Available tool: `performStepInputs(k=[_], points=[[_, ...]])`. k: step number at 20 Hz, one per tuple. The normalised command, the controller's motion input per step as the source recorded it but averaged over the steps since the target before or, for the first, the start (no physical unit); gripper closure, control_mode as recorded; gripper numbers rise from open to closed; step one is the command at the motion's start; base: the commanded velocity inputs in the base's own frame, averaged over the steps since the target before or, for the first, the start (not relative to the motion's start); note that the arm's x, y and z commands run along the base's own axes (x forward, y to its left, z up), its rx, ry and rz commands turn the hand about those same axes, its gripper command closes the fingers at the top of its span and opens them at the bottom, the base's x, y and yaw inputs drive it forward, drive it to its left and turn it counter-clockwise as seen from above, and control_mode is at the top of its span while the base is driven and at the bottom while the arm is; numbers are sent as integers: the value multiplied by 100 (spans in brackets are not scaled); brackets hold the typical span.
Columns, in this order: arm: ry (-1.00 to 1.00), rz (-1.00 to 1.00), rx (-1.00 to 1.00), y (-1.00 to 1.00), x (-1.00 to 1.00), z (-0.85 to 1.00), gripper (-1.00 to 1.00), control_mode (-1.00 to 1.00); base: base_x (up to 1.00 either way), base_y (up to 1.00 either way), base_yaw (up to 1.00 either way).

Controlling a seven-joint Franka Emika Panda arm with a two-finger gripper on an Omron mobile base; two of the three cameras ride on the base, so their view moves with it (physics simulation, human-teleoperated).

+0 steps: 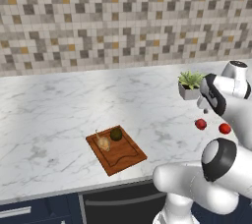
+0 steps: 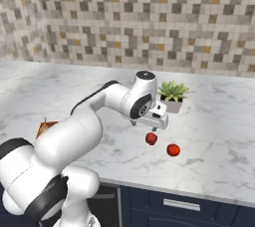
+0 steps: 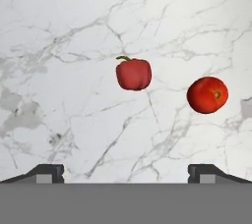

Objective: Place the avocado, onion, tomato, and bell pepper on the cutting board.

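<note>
Red blocky bell pepper [image 3: 133, 74] and round red tomato [image 3: 207, 95] lie near each other on the marble desk [image 1: 59, 105] under the spread, empty tool [image 3: 126, 174]; an off-centre descent could nudge either rolling.

My left base view looks forward and down from behind the arm, past the cutting board [image 1: 116, 151] toward the bell pepper [image 1: 200, 124]. My right base view shares that bell pepper [image 2: 151, 138]. My hand view hangs close above the bell pepper [image 3: 133, 73], facing down.
</note>
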Motion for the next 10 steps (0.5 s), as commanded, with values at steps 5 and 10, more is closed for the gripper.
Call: performStepInputs(k=[5, 10], points=[[1, 0, 0, -2, 21, -12, -100, -100, 0, 0, 0], [3, 0, 0, 0, 28, -17, -100, -100, 0, 0, 0]])
